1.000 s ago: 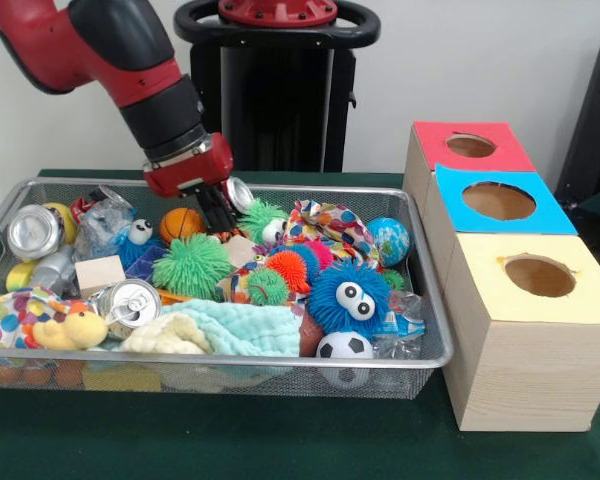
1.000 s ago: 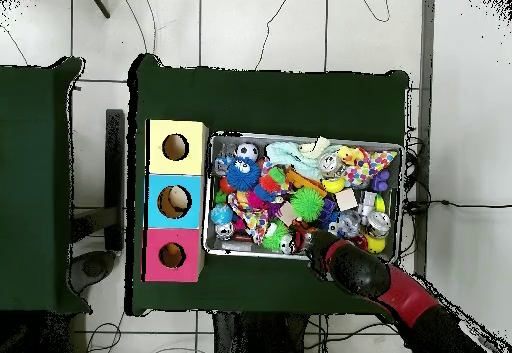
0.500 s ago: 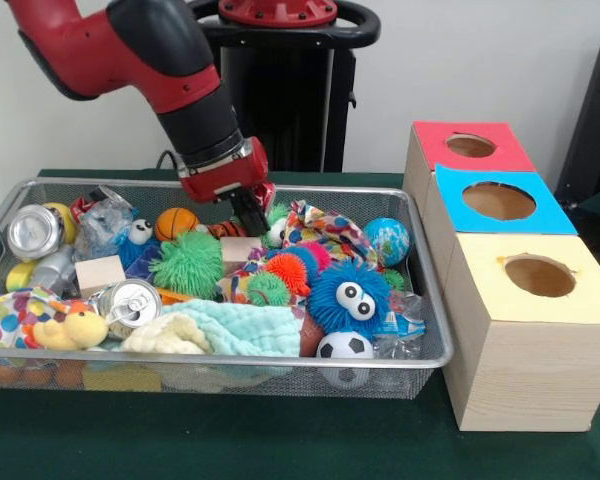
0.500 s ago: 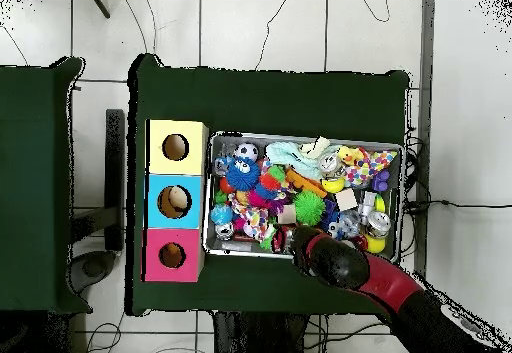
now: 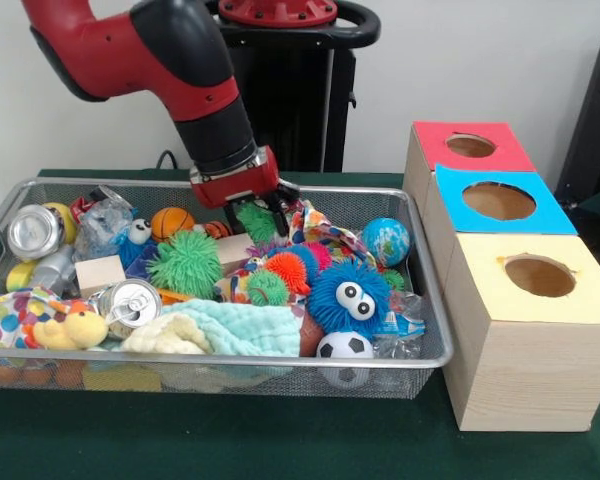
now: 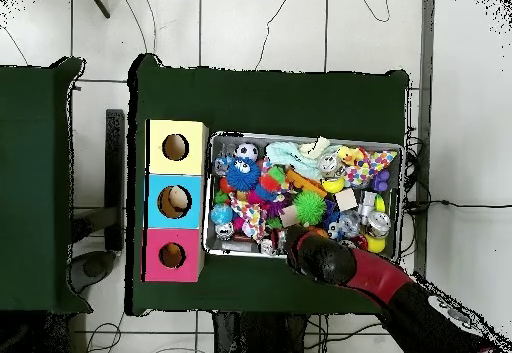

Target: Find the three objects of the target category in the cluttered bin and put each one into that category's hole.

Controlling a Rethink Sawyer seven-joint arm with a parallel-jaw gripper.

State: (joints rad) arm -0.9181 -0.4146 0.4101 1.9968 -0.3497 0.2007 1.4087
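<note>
Jaws (image 5: 272, 212): low over far side of wire bin (image 5: 432, 340), among toys; open.
Cans: one (image 5: 130, 301) near front-left by yellow duck (image 5: 70, 328); another (image 5: 32, 231) at left end.
Red-top hole (image 5: 470, 146): farthest box, right of bin on green tabletop (image 5: 280, 440).

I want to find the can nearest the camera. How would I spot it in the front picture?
Look at the wire basket, toward its front left. A crushed can lies there between the yellow plush duck and the pale green cloth. Its shiny round silver end faces you, unlike the soft toys around it.
</note>
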